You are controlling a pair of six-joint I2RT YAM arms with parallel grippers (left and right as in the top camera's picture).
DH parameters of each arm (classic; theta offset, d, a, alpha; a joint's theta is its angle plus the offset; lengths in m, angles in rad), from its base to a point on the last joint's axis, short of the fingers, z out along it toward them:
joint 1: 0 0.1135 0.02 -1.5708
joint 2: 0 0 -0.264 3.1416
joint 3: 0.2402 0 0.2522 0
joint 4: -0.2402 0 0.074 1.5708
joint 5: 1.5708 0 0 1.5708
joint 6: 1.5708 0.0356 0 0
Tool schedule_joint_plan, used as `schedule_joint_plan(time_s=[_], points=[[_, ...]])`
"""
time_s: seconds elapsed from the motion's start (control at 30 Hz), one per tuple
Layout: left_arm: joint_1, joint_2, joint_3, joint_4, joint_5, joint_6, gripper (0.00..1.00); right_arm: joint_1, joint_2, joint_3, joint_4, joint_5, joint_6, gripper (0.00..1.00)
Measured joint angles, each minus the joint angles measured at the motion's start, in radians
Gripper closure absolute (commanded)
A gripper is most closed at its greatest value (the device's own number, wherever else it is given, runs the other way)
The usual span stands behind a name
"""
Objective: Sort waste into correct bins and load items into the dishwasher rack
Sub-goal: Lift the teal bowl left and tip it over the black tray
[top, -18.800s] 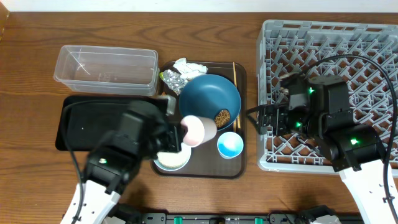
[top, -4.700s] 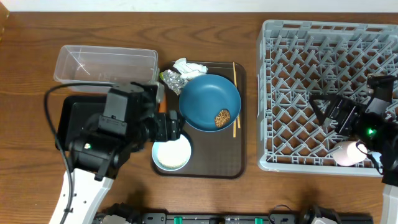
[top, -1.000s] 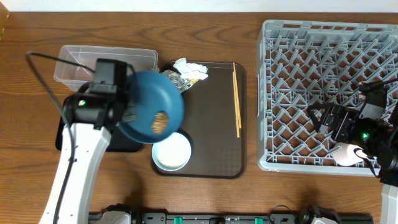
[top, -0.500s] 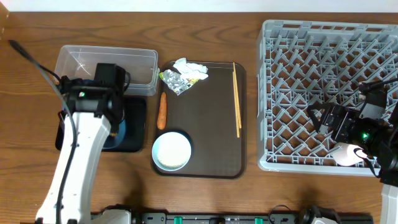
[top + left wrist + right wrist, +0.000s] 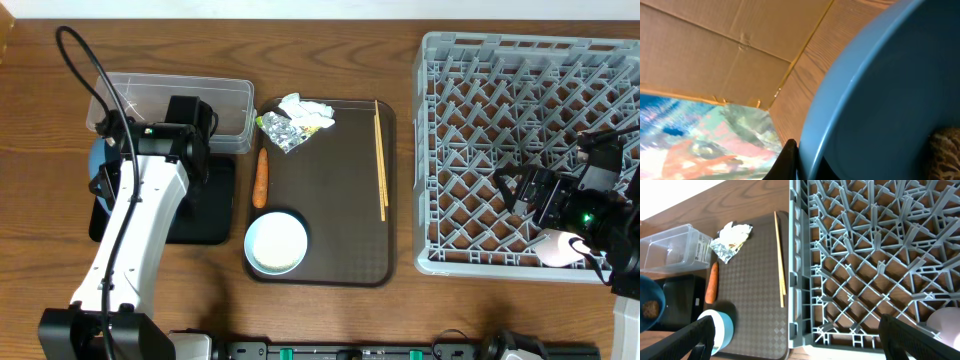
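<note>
1. Nearest, a white round bowl (image 5: 277,243) sits in the near-left corner of the flat brown serving tray (image 5: 340,250). Level with it, a small pink cup (image 5: 558,248) rests in the near-right corner of the large light-grey pegged plastic rack (image 5: 470,130).
2. The right pincer (image 5: 796,330) hovers above the rack's near part, fingers spread wide with nothing between them.
3. Further in, a shallow black rectangular tray (image 5: 215,205) lies on the wooden counter (image 5: 400,310), left of the serving tray. A small orange carrot (image 5: 261,178) lies along the serving tray's left edge.
4. The left pincer (image 5: 799,162) is clamped on the rim of a large blue plate (image 5: 880,100), held steeply tilted at the black tray's left end. A brown food lump (image 5: 946,150) sits on the plate's face.
5. Thin wooden chopsticks (image 5: 380,160) lie along the serving tray's right side.
6. Farthest, a crumpled silvery foil wrapper (image 5: 280,130) and crumpled white paper (image 5: 305,108) touch at the serving tray's far edge. A clear plastic rectangular tub (image 5: 225,105) stands just beyond the black tray.
</note>
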Motion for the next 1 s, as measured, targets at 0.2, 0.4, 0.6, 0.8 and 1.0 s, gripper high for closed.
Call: schedule_joint_plan(time_s=[0.2,0.4,0.6,0.8,1.0], points=[[-0.001,0.000,0.000,-0.001,-0.021,0.039,0.94,0.000,0.000,0.000,0.000,0.000,0.000,0.03],[-0.060,0.000,0.000,-0.020,-0.079,0.055,0.94,0.000,0.000,0.000,0.001,0.000,0.000,0.04],[-0.127,0.000,0.000,-0.009,-0.110,0.059,0.94,0.000,0.000,0.000,0.000,0.000,0.000,0.03],[-0.127,0.000,0.000,-0.045,-0.120,0.094,0.95,0.000,0.000,0.000,-0.005,0.000,0.000,0.03],[-0.129,0.000,0.000,-0.054,-0.137,0.107,0.94,0.000,0.000,0.000,-0.011,0.000,0.000,0.03]])
